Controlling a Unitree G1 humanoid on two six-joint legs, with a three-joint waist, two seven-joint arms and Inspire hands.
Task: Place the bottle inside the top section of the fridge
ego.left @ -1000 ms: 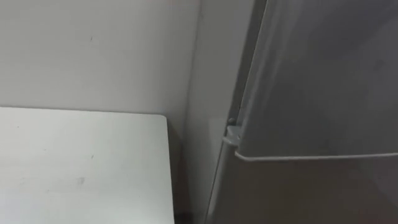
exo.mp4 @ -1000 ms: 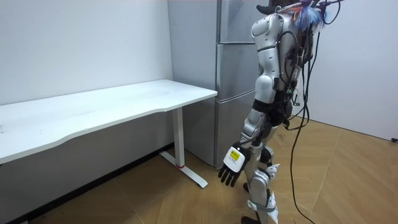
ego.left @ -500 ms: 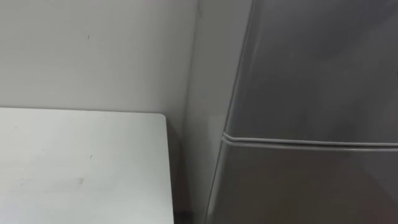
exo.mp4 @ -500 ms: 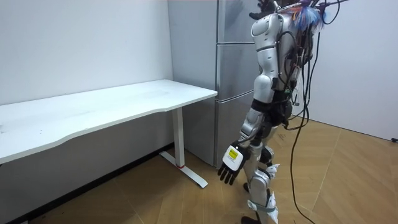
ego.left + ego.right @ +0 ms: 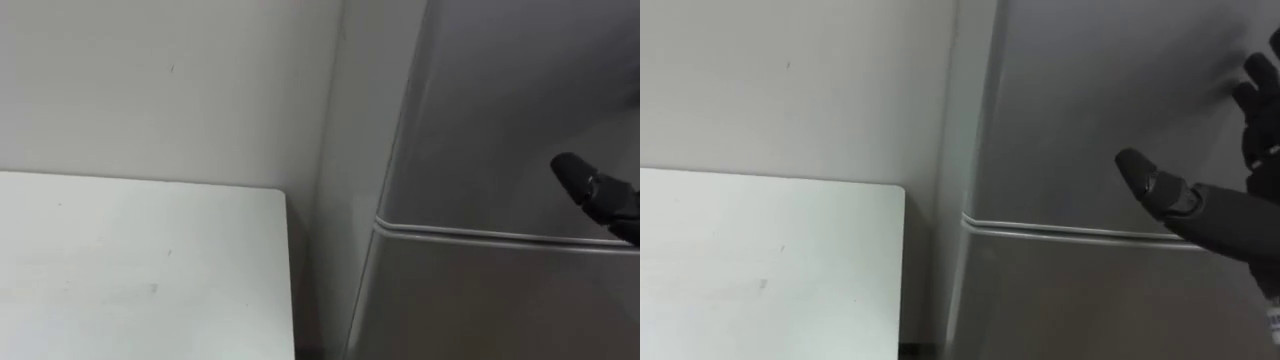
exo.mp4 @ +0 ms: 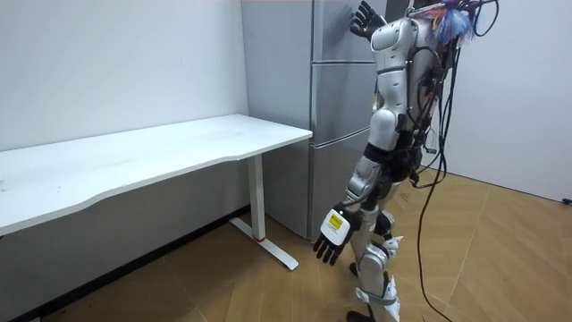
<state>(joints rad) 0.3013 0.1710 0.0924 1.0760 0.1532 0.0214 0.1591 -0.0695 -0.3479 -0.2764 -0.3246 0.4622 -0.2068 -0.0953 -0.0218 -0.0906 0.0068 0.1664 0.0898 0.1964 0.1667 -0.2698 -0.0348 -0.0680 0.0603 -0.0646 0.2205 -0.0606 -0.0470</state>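
Note:
The grey fridge (image 6: 335,98) stands right in front of me with its upper door (image 5: 1110,100) shut flush above the seam (image 5: 500,235). My right hand (image 5: 1200,205) is raised before that door, open, with the thumb pointing left and the fingers spread upward, holding nothing. In the room view the same right hand (image 6: 364,16) is up at shoulder height by the door. My left hand (image 6: 332,240) hangs open beside my thigh, empty.
A white table (image 5: 130,270) stands to my left, its corner close to the fridge's side, with a narrow dark gap between them. A plain wall (image 5: 160,80) runs behind the table. Wooden floor (image 6: 483,259) lies open behind me.
The upper door stood ajar a second ago and closed flush half a second ago. My right hand has since come up into view before the door. The camera shifted slightly.

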